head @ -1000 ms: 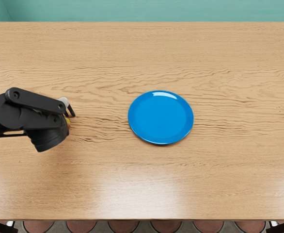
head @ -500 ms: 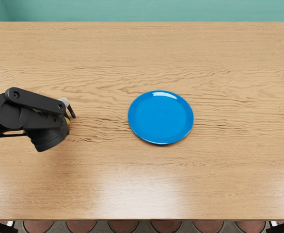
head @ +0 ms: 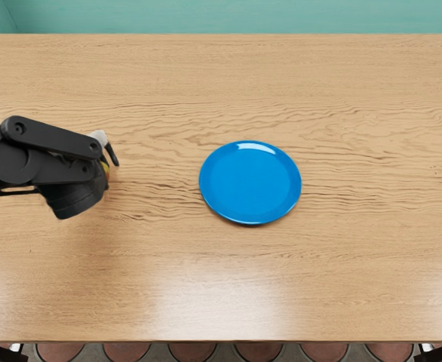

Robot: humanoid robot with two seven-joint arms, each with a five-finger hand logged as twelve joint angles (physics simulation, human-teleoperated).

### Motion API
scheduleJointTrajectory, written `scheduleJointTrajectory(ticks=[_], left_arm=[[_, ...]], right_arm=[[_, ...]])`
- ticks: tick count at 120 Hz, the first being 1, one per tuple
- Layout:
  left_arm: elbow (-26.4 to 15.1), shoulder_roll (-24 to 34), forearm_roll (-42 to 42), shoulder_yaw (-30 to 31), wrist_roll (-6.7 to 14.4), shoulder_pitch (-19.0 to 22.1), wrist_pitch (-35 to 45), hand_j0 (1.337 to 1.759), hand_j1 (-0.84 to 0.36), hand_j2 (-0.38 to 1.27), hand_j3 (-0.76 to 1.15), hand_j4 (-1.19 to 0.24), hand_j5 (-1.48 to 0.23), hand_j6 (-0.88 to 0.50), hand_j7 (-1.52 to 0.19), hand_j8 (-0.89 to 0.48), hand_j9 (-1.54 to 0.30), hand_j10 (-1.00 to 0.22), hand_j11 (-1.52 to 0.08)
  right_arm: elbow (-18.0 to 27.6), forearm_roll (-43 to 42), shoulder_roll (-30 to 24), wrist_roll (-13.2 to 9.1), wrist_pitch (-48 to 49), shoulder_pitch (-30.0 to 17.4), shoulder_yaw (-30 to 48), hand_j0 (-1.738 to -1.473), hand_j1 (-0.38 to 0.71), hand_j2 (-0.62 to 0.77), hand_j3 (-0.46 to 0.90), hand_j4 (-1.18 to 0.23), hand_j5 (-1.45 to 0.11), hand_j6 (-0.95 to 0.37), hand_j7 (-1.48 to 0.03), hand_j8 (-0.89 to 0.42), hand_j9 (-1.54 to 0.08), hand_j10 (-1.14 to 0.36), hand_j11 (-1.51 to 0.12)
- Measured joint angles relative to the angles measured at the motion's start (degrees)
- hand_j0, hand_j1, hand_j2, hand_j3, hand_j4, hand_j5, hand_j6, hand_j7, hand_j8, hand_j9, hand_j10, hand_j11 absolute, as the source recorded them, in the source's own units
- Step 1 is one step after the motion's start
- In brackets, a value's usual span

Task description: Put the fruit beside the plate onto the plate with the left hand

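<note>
Curling round the fruit (head: 105,175), the left hand (head: 62,177) sits at the left side of the table (head: 281,90), its arm coming in from the left edge. The dark fingers (head: 51,139) are drawn together over the palm and look clamped on the fruit, of which only a thin yellow sliver shows at the right side of the hand. Its kind and full shape are hidden, and I cannot tell whether it rests on the wood or is already raised off it. The blue plate (head: 250,182) lies bare near the middle of the table, well apart from the hand and to its right. The right arm is out of view. By my judgement the grasp is made and the carry to the right is the step in hand, with the set-down not yet done. A small yellow fruit is likely light, with a smooth skin that may slip or roll, and some give under pressure, so a wrap around its middle with moderate force suits better than a pinch at one end. The plate's shallow rim will do little to stop a rolling fruit, so a low release over the centre seems wise
</note>
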Motion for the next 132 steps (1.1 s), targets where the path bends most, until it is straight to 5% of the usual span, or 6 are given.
scheduleJointTrajectory(ticks=[92, 132], left_arm=[[-0.6, -17.1, -6.2, -1.6, -0.1, -14.0, 0.0, 1.654, -0.28, 0.17, 0.00, -0.62, -0.88, -0.56, -0.89, -0.40, -0.88, -0.56, -0.86], [-0.6, -17.3, -9.1, -5.7, 0.0, -19.0, 0.0, 1.655, -0.29, 0.18, 0.00, -0.63, -0.87, -0.55, -0.87, -0.40, -0.87, -0.53, -0.85]], right_arm=[[0.0, 0.0, 0.0, 0.0, 0.0, 0.0, 0.0, -1.658, -0.30, -0.01, 0.00, -0.04, -0.05, -0.04, -0.05, -0.04, -0.05, -0.04, -0.05], [0.0, 0.0, 0.0, 0.0, 0.0, 0.0, 0.0, -1.658, -0.30, -0.01, 0.00, -0.04, -0.05, -0.04, -0.05, -0.04, -0.05, -0.04, -0.05]])
